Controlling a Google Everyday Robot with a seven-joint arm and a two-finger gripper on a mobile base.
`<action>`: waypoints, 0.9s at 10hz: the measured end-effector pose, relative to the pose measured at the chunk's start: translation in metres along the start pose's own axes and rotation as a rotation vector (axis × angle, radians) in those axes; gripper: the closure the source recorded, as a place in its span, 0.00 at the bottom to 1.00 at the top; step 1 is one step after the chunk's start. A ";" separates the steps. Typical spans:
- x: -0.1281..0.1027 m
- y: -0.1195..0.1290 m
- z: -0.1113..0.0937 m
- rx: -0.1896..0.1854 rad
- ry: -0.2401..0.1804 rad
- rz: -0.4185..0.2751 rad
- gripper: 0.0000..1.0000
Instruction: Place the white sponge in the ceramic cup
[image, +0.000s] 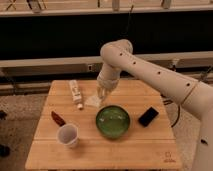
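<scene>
The gripper (103, 93) is being held high above the white sponge (93, 102), mid-desk (150, 145) toward the far edge, likely for pickup. Whether it is spread or clamped cannot be told. The ceramic cup (68, 135) is standing upright near the front-left corner, ready to receive the sponge.

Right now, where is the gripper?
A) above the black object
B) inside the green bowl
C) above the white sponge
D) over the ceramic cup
C: the gripper hangs high above the white sponge, behind the green bowl, well apart from the ceramic cup.
</scene>
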 end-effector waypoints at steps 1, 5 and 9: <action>-0.008 0.000 0.001 -0.004 -0.012 -0.026 1.00; -0.042 0.005 -0.021 0.011 -0.033 -0.104 1.00; -0.069 0.011 -0.030 0.016 -0.062 -0.145 1.00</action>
